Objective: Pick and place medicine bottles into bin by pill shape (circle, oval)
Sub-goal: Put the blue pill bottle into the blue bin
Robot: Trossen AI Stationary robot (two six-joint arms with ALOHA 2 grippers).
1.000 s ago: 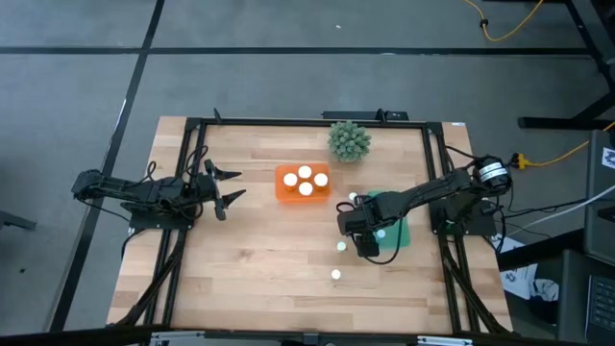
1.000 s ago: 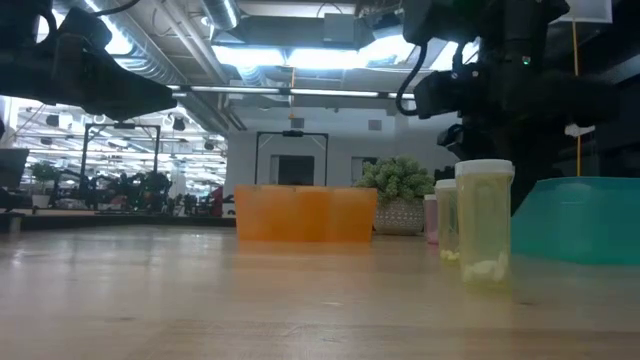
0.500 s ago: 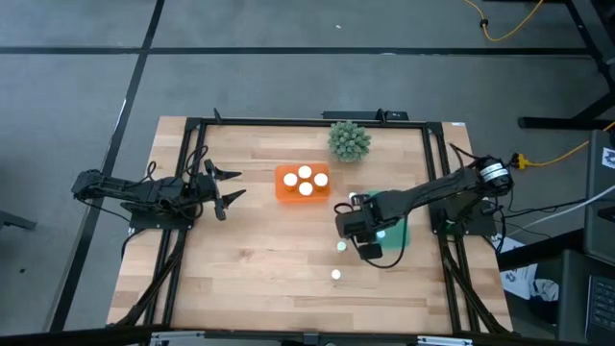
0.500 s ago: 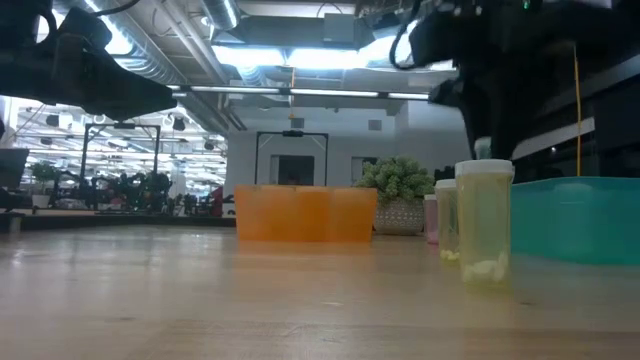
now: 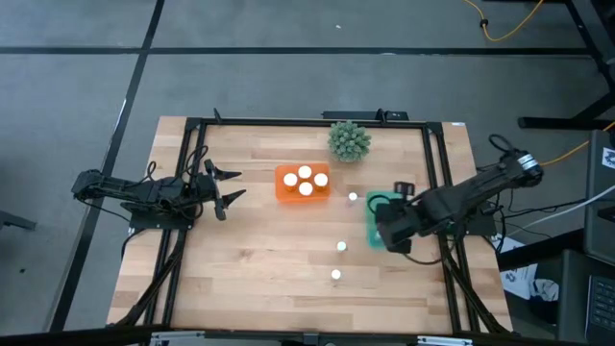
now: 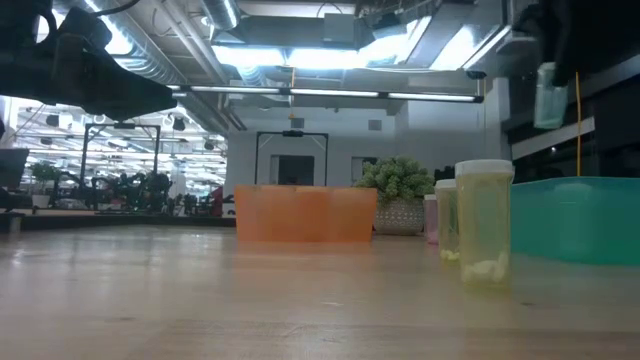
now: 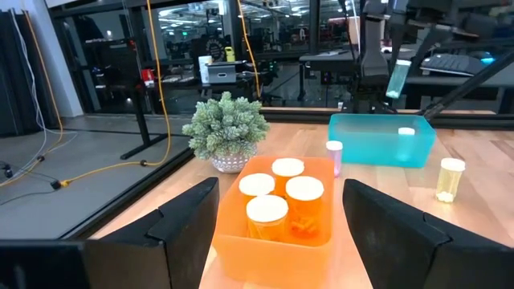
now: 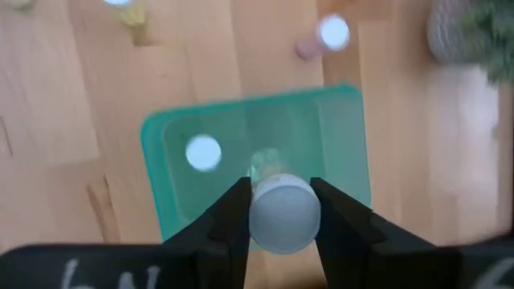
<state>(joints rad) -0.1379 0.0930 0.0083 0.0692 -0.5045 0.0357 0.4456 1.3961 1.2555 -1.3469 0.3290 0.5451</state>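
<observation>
No readable labels. Right end effector (image 8: 277, 210) pinching white-capped bottle (image 8: 279, 215) above teal bin (image 8: 333, 144); one bottle inside (image 8: 203, 152), visible in wrist views. Left end effector (image 5: 227, 187) spread, near surface (image 5: 259, 259) left edge.

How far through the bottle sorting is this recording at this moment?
Roughly halfway. Done: four bottles stand in the orange tray and one sits in the teal tray. In hand: the right gripper holds a bottle above the teal tray. Left: three bottles on the table, one pinkish beside the teal tray and two nearer the front. The left gripper waits at the left.
</observation>
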